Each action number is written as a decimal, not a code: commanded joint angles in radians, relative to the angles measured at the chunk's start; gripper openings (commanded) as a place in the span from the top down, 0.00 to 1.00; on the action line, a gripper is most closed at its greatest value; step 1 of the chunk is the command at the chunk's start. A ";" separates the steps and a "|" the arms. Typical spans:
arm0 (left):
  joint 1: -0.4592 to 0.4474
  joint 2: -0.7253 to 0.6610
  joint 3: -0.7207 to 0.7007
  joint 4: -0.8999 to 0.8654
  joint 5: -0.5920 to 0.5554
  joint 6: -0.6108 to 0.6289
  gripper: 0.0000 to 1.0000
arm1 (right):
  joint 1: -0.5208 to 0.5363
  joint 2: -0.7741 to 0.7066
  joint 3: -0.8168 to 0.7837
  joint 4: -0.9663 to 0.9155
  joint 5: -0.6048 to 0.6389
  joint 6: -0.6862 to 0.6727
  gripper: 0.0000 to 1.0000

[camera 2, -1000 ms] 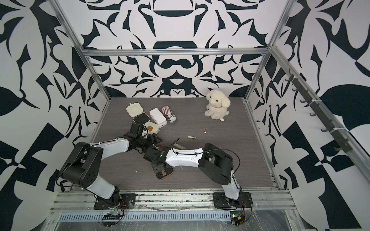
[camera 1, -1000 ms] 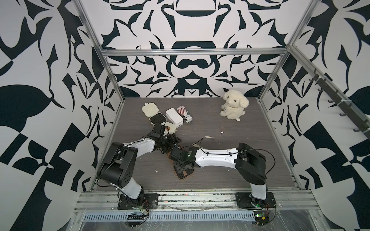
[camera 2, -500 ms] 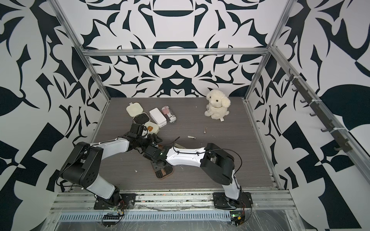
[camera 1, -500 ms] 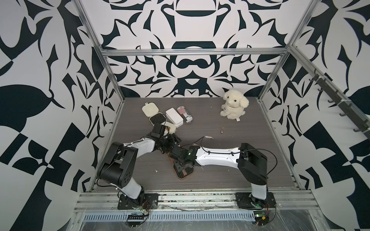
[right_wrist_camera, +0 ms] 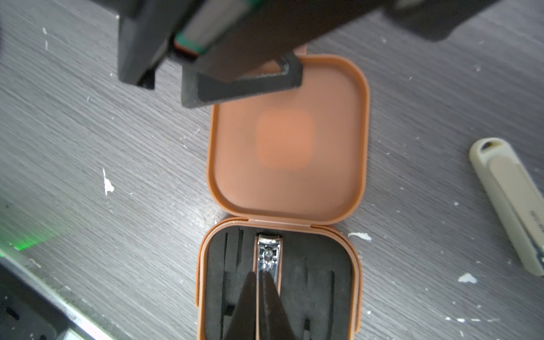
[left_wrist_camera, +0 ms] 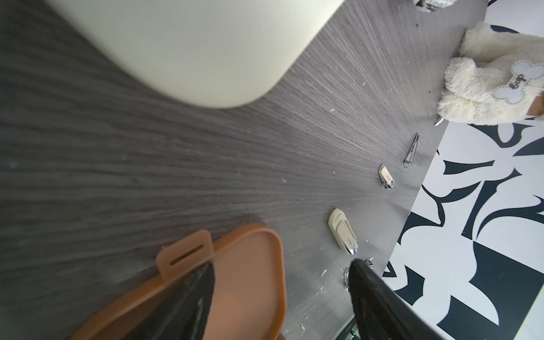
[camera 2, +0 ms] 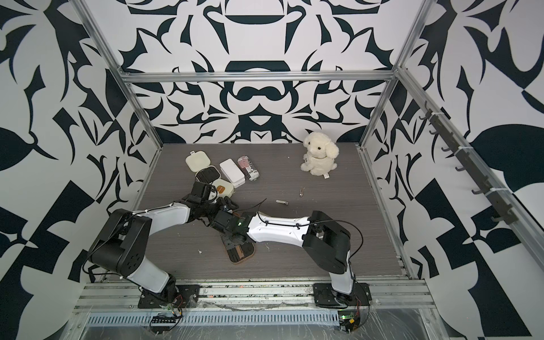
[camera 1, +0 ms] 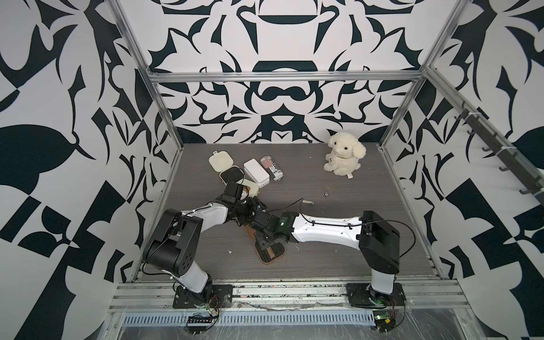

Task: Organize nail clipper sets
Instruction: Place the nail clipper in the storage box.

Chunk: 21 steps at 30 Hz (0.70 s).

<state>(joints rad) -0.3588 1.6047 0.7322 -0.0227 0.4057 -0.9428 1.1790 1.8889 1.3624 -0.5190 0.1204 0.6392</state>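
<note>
The tan-brown case [right_wrist_camera: 288, 182] lay open on the grey wood-grain table [camera 1: 338, 235], near the front edge and left of centre. Its black slotted base was on the near side and its lid lay flat on the far side. A metal nail clipper [right_wrist_camera: 268, 250] sat in the base's middle slot.

The right gripper [right_wrist_camera: 259, 275] pointed down over that base with its jaws pressed together. Its tips were right over the clipper's lever end, though contact could not be judged. The left gripper [left_wrist_camera: 281, 265] was at the lid's far edge with its jaws apart. One finger [left_wrist_camera: 188, 300] lay over the lid beside its slotted tab, and the other was off the lid's right side. Nothing was clamped between them.

A cream-handled clipper [right_wrist_camera: 512, 206] lay on the table just right of the tan-brown case. Farther right were a small silver clipper [left_wrist_camera: 386, 176] and tweezers [left_wrist_camera: 411, 150].

At the far left an open cream case [camera 1: 221, 160] lay beside a white box [camera 1: 256, 173] and a striped can [camera 1: 272, 167]. A shut cream case [camera 2: 222, 187] lay just nearer than these. A plush dog [camera 1: 343, 157] sat at the far right.
</note>
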 commanded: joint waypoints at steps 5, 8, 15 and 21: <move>0.004 0.052 -0.048 -0.131 -0.124 0.025 0.23 | -0.004 0.026 0.034 -0.003 -0.026 0.002 0.92; 0.004 0.053 -0.048 -0.131 -0.123 0.025 0.23 | -0.003 0.040 0.028 0.004 -0.034 0.006 0.93; 0.004 0.054 -0.046 -0.132 -0.123 0.027 0.23 | -0.005 0.057 0.002 0.018 -0.033 0.015 0.94; 0.004 0.057 -0.042 -0.132 -0.124 0.027 0.23 | -0.005 0.050 -0.011 0.022 -0.030 0.019 0.94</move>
<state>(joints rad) -0.3588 1.6047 0.7322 -0.0227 0.4053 -0.9424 1.1774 1.9476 1.3567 -0.5007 0.0853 0.6449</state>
